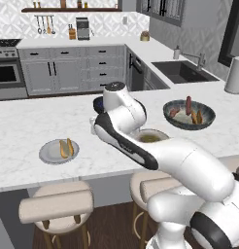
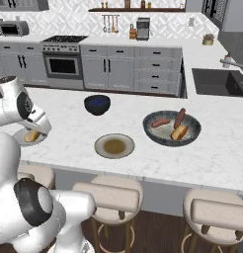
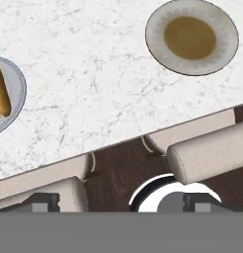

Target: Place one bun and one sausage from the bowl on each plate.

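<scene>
White marble counter (image 1: 24,126) carries all the task items, and we record them as follows.

Item 1: the wide grey bowl (image 1: 189,115) sits toward the sink side of the counter. In the right base view we count 2 sausages (image 2: 161,122) and 1 bun (image 2: 179,132) inside it; a further item in it may lie hidden.

Item 2: the plain light grey plate (image 1: 58,151) rests near the counter's front edge, well apart from the bowl. It holds a split bun (image 1: 63,149), its 2 halves side by side (image 1: 70,146); we cannot tell if they touch.

Item 3: the grey-rimmed plate with the brownish-tan centre (image 2: 114,146) lies between the 2 items above, with nothing on it.

Item 4: a small dark navy bowl (image 2: 97,104) stands further back on the counter, behind the tan-centred plate.

We find the gripper (image 3: 121,203) with its 2 finger tips spread wide at the bottom of the hand view, nothing between them. It looks down past the counter's front edge at padded stools (image 3: 207,153) and dark wood floor (image 3: 121,170), with the tan-centred plate at upper right and a sliver of the light grey plate at far left.
</scene>
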Controlling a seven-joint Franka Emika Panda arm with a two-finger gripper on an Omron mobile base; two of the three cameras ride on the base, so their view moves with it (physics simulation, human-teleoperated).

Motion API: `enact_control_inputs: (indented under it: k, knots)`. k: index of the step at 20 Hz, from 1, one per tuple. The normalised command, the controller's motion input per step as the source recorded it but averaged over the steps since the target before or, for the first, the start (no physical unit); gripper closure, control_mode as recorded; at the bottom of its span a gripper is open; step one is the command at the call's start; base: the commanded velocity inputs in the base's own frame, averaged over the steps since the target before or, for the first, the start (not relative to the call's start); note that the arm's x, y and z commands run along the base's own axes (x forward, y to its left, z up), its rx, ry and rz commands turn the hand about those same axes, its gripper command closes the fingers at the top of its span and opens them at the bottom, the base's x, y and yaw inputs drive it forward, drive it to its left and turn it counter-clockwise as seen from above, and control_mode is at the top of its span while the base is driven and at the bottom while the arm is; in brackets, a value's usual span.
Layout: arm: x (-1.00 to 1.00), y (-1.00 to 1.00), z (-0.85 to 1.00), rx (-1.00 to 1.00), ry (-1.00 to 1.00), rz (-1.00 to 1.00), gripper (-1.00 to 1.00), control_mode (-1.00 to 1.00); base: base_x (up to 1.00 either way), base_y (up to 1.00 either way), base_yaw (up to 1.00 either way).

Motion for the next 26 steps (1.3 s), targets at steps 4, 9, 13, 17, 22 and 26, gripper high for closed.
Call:
enact_control_inputs:
  k: [4,9,13,17,22,26]
  knots:
    - [-0.99,-1.0,0.68,0.0,-0.06,-0.02,-1.0,-1.0,0.0,0.0,0.0]
    - [-0.71,-1.0,0.71,0.0,0.0,0.0,-1.0,-1.0,0.0,0.0,0.0]
    - [-0.18,-1.0,0.96,0.0,0.0,0.0,-1.0,-1.0,0.0,0.0,0.0]
    - [0.12,-1.0,0.9,0.01,0.0,0.0,-1.0,-1.0,0.0,0.0,0.0]
    - [0.1,-1.0,0.25,0.0,0.0,0.0,-1.0,-1.0,0.0,0.0,0.0]
    - [0.25,-1.0,-0.18,-0.04,0.03,0.0,-1.0,-1.0,0.0,0.0,0.0]
